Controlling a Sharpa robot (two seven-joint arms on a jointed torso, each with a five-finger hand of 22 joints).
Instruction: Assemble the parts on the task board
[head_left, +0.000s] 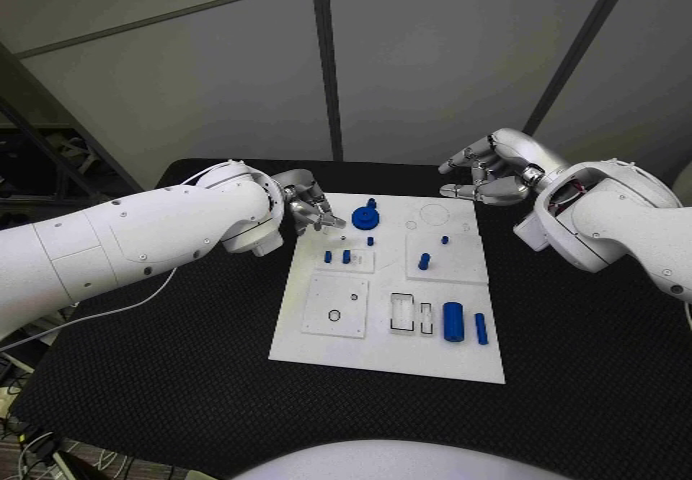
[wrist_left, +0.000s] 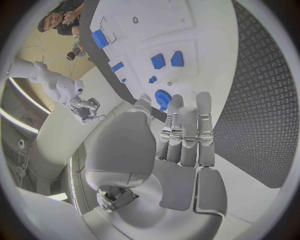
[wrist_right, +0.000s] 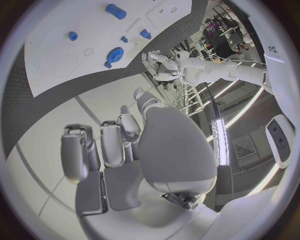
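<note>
So the board (head_left: 387, 350) sits flat in the middle of the black surface (head_left: 173, 400), right between the 2 arms, which makes sense since either hand can get to it from its own side. The blue parts are spread across it: a gear (head_left: 366, 215) near the far edge, a few small pegs (head_left: 346, 257) standing in the middle section, 2 pegs (head_left: 424, 262) a bit to the right of them, and a fat cylinder (head_left: 454, 322) lying next to a thin bar (head_left: 480, 328) at the near right. Those last 2 look like they're parked beside the slots waiting to go in, so my guess is the assembly is barely started.

The left hand (head_left: 307, 213) hangs over the board's far left corner, just beside the gear. Its fingers (wrist_left: 186, 132) run straight and side by side with nothing in them, so it's empty and not clamped on anything. Looks like it's lining up for the gear, but that's only my read.

The right hand (head_left: 490, 170) hovers past the far right corner, off the board, fingers curled inward and nothing between them as far as I can see. Probably just staying out of the way.

Writing: nothing readable on the board or parts. Too small to tell.
</note>
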